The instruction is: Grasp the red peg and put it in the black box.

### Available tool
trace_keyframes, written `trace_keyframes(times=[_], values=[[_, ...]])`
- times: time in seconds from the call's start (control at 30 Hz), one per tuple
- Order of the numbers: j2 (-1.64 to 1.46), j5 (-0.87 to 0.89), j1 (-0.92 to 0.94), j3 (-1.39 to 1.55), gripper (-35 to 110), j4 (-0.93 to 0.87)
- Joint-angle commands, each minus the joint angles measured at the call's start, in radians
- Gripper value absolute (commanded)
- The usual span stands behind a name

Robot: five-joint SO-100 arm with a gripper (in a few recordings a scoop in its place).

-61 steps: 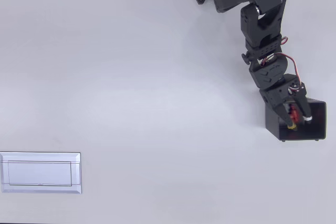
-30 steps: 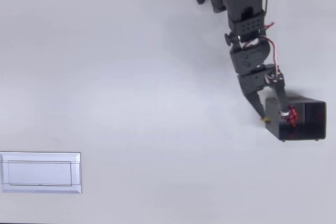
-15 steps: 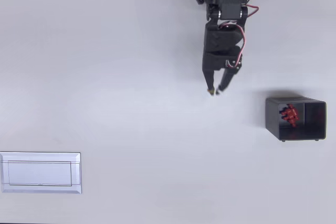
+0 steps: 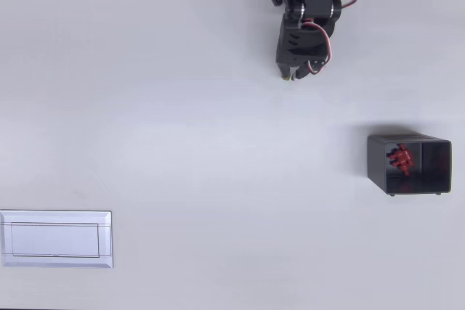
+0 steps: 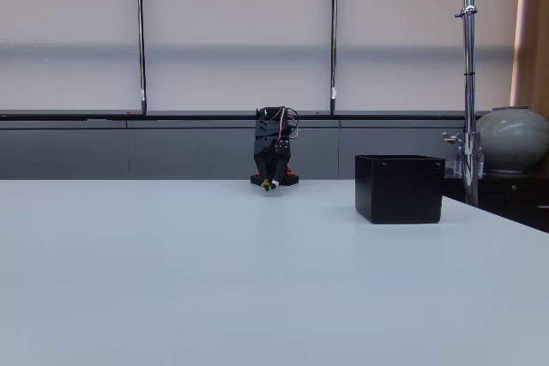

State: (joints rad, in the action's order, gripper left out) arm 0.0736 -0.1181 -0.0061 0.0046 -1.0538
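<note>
The wide pale grey worktop (image 5: 171,280) takes the whole front of the fixed view. In the overhead view a flat white rectangular plate (image 4: 56,239) lies on it at the lower left, well apart from everything else.

Further back, on the right side, stands the small black rectangular box (image 5: 400,188) with an open top. In the overhead view the black box (image 4: 409,164) shows glossy dark inner walls, and the small bright red plastic peg (image 4: 401,157) lies inside it, in the left part of the box. The red shape looks doubled there; probably a part of it is a reflection in the shiny wall, but I cannot tell this for sure.

At the far edge of the worktop is the black robot arm (image 4: 311,5), folded close over its base, with red wires along it. Its hand (image 4: 293,75) points down to the worktop and is well apart from the box. In the fixed view the hand (image 5: 268,184) hangs just above the surface. The fingers appear pressed together, with nothing between them, and their tips show a small yellowish mark.

Behind the worktop there are grey window blinds, and a round grey ceramic vase (image 5: 513,139) stands at the right.
</note>
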Motion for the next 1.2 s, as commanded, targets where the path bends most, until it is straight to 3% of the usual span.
trace_keyframes(times=[0.0, 0.23, 1.17], values=[[0.100, -0.012, -0.025, 0.011, 0, -0.147], [0.103, 0.005, -0.052, 0.011, 0, -0.267], [0.103, 0.006, -0.048, 0.011, 1, -0.267]])
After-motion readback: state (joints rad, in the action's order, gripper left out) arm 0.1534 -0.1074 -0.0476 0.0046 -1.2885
